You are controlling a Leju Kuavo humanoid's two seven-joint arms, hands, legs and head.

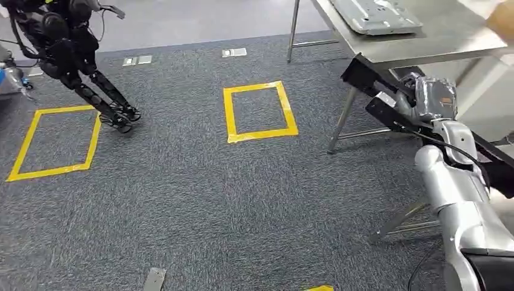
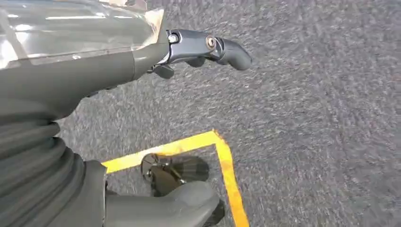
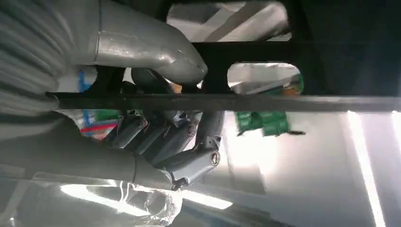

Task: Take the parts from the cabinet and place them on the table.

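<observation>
My right hand (image 1: 429, 97) grips a long black frame part (image 1: 371, 80) just below the steel table's (image 1: 424, 45) front edge, at the right of the head view. Up close, its fingers (image 3: 163, 139) and thumb wrap a bar of the black frame part (image 3: 265, 101), which has cut-out openings. A flat grey metal part (image 1: 376, 15) lies on the table top. My left hand (image 2: 142, 59) hangs over the carpet, holding nothing, with its fingers (image 2: 229, 51) stretched out and apart from the thumb (image 2: 165, 203).
Grey carpet with two yellow tape squares (image 1: 260, 112) (image 1: 54, 142). Another dark legged robot (image 1: 73, 54) stands at the far left. The table's legs (image 1: 342, 118) and lower rails are close to my right arm. Yellow tape (image 2: 227, 165) lies under my left hand.
</observation>
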